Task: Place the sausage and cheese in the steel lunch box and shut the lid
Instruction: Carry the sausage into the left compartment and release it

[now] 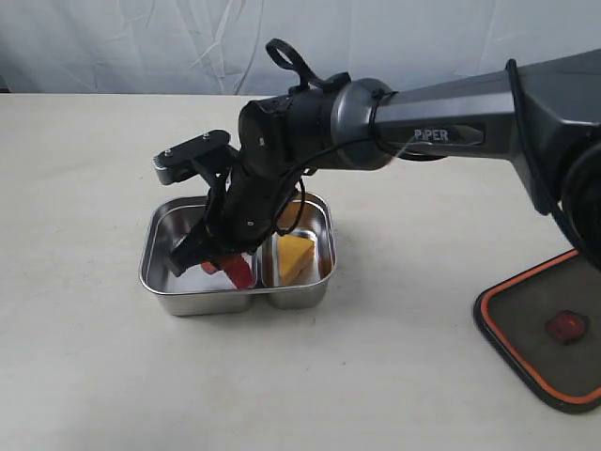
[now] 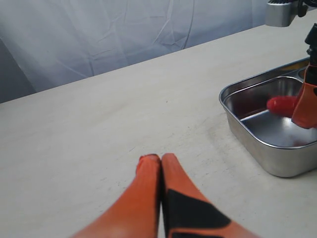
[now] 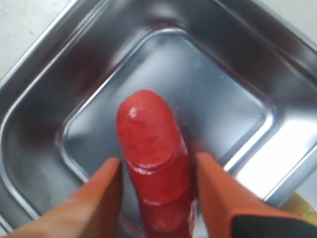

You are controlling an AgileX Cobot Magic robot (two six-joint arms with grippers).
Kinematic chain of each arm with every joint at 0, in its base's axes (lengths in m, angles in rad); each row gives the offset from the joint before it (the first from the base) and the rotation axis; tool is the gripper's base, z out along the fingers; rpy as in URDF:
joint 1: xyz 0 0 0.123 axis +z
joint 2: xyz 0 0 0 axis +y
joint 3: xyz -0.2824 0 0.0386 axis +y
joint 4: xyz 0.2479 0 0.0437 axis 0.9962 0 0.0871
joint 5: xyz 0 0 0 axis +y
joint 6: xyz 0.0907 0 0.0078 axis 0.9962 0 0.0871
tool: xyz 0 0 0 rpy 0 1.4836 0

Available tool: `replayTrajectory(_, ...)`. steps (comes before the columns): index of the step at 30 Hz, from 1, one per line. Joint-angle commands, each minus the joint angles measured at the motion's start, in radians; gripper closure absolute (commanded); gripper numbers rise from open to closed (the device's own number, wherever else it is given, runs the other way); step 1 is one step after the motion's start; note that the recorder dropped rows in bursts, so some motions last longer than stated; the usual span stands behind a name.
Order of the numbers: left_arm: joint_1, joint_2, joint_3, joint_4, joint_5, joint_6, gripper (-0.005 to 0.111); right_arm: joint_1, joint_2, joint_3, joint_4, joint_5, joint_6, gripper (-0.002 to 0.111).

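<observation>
The sausage [image 3: 151, 144] lies in the larger compartment of the steel lunch box [image 1: 202, 305], its glossy red rounded end pointing out past the fingertips and its body resting on the shiny floor, where a red reflection shows beneath it. The right pincer [image 3: 157, 161] is open around the sausage, one orange finger [image 3: 99, 198] along each side of it. In the exterior view this pincer is lowered inside the box's rim, at the end of the dark right arm [image 1: 441, 117], which reaches across from the right edge of the scene. The cheese [image 1: 294, 256] lies in the smaller compartment, just across the divider from the sausage, a yellow-orange wedge with its paler face turned up. The box sits flat and uncovered on the pale bench [image 1: 94, 376]. The lid [image 1: 526, 324] lies well apart from it, near the bench's front right corner, with its orange rim seal facing up and the small round valve [image 1: 566, 326] showing red-orange on its dark panel. The left pincer [image 2: 161, 159] hovers over bare bench to the side of the box, its two orange fingers pressed together and holding nothing. A creased pale cloth [image 2: 124, 34] hangs behind the bench.
</observation>
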State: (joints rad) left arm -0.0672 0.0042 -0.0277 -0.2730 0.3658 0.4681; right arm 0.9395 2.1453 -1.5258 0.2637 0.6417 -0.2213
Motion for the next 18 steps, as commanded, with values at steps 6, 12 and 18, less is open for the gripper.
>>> replayTrajectory(6,0.005,-0.004,0.002,-0.003,-0.006,-0.004,0.107,-0.009,-0.104,-0.006,-0.031,0.135,0.092,0.054)
replayTrajectory(12,0.005,-0.004,0.002,-0.003,-0.008,-0.004,0.107,-0.012,-0.269,0.004,-0.2,0.397,0.183,0.067)
replayTrajectory(18,0.005,-0.004,0.002,-0.003,-0.008,-0.004,0.107,-0.094,-0.472,0.238,-0.548,0.465,0.471,0.066)
